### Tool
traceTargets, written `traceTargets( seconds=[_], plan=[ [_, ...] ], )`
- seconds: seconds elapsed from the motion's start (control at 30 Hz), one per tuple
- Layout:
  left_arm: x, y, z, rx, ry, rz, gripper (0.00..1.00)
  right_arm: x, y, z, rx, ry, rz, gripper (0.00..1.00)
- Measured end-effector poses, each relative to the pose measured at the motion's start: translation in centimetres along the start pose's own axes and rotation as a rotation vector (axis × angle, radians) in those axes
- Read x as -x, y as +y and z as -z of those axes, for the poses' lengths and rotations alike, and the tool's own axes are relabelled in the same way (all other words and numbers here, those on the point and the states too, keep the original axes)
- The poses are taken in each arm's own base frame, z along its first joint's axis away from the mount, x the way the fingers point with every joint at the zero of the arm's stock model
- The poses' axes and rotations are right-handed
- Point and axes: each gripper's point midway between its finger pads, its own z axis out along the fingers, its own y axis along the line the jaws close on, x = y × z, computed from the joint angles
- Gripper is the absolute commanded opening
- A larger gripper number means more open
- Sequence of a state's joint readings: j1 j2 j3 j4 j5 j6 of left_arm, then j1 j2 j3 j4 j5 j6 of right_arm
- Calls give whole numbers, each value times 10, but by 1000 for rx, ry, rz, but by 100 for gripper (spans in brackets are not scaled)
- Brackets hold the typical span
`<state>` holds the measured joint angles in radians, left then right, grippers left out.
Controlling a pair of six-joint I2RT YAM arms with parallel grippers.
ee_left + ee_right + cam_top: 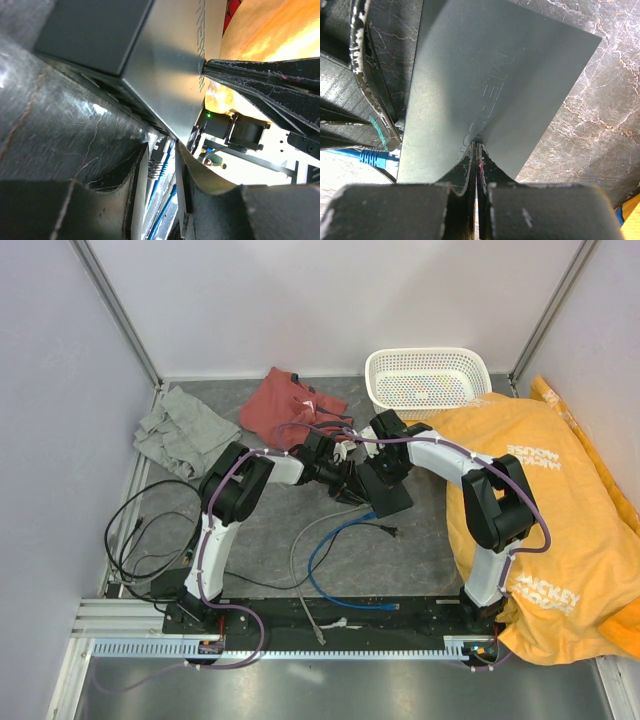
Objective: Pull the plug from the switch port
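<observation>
Switch mid-table, pinned under the clenched right gripper. Left gripper straddles the plug on the switch's left side; can't tell if clamped. Risk: weak pinch slips off, or the latch holds and the switch drags.

Top view: bright, even overhead light; soft shadows under the arms on the worktop; focus sharp throughout. Left wrist view: yellow cloth overexposed; left end effector fingers dark, with glare streaks, nearest parts blurred. Right wrist view: switch in focus, soft shadow across its middle.
</observation>
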<state>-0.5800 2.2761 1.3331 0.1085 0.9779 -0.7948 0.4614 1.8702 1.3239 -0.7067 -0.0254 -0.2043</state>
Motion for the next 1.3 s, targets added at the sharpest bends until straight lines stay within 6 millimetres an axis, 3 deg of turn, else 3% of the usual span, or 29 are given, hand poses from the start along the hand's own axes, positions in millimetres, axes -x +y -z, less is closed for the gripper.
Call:
traceTargets(
  seconds=[0.53,1.3],
  plan=[
    [0,1,-1,4,-3,-37,2,0,0,0,-1,1,1,0],
    [0,2,-2,23,39,-64,2,-1,-1,-1,-4,4,8,0]
  ],
)
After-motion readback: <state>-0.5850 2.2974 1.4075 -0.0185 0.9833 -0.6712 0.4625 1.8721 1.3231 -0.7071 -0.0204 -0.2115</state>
